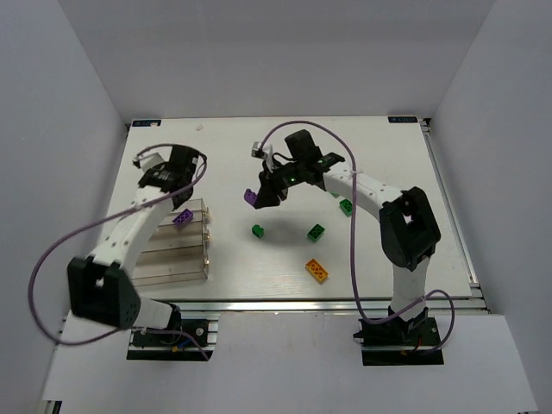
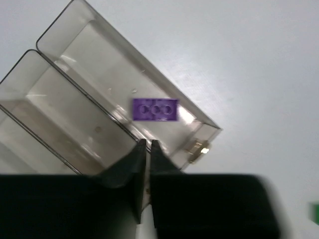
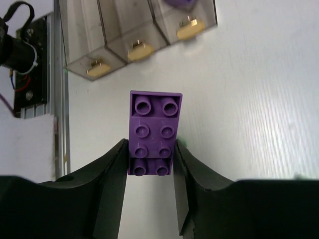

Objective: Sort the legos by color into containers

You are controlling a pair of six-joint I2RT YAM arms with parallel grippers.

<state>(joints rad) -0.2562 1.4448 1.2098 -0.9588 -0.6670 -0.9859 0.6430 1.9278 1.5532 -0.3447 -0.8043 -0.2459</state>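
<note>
The left gripper is seen closed on nothing above the clear plastic bin holding a flat purple studded brick. A second purple plastic brick, judged light, rigid and slick, is clamped by its long sides in the right gripper above the table.

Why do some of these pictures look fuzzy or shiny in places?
Left wrist: the jaws sit very near the lens, so they blur; light glares off the clear bin. Right wrist: the held purple brick is sharp, the jaws softer. Top external: even light, soft shadows by the green bricks.
</note>
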